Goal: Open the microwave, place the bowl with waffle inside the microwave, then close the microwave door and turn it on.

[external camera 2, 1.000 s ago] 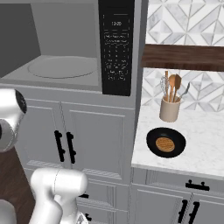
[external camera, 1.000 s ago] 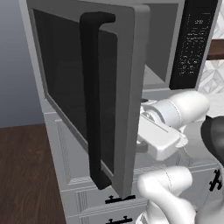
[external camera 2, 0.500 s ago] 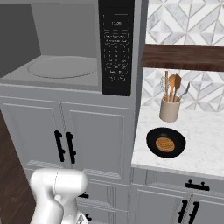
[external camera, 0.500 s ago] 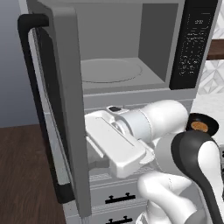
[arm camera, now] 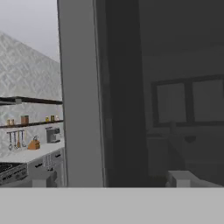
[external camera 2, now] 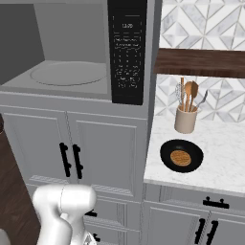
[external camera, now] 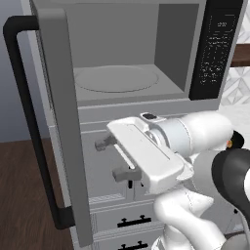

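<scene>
The microwave (external camera: 122, 73) stands open, its grey cavity and round turntable plate (external camera 2: 67, 72) bare, with the black button panel (external camera 2: 127, 48) to the right. The microwave door (external camera: 63, 122) is swung far out to the left and seen edge-on, its black bar handle (external camera: 29, 127) on the outer side. My gripper (external camera: 108, 159) hangs open below the cavity, just right of the door's edge, with nothing between its fingers. The hand view faces the door's grey frame (arm camera: 81, 96) and dark window (arm camera: 175, 87). The bowl with waffle (external camera 2: 181, 156) sits on the marble counter (external camera 2: 225, 162) to the right.
A beige utensil holder (external camera 2: 185, 118) with wooden spoons stands behind the bowl, under a dark wooden shelf (external camera 2: 201, 62). Grey cabinet doors with short black handles (external camera 2: 69, 160) lie below the microwave. Dark wood floor (external camera: 24, 195) lies to the left.
The microwave door has swung further out to the left, from half covering the cavity to fully open. My hand has followed it leftward, staying open.
</scene>
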Motion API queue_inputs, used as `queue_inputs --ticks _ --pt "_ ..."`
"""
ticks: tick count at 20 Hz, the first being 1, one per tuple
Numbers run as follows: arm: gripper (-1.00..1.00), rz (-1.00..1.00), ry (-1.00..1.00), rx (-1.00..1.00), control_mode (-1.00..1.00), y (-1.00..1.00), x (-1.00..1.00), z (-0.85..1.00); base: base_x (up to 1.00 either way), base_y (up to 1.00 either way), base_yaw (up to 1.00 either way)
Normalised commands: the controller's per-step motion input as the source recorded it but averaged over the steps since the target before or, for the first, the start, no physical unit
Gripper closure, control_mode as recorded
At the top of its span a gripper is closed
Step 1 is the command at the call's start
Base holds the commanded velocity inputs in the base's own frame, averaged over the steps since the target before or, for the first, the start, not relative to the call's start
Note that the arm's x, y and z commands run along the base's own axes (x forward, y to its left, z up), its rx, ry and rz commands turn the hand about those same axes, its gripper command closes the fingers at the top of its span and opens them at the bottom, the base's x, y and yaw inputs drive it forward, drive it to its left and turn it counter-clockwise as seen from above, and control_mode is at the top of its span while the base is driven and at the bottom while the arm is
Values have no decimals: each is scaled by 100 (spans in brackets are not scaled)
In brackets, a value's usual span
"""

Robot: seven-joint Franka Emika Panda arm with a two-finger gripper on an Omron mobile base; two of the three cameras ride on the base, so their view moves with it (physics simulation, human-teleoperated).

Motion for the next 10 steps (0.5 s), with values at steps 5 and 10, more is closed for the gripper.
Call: queue_inputs --ticks 5,10 --pt "-100 -21 2 0 -100 -100 -9 41 0 0 0" --pt "-100 -30 26 0 -100 -100 -2 7 0 0 0"
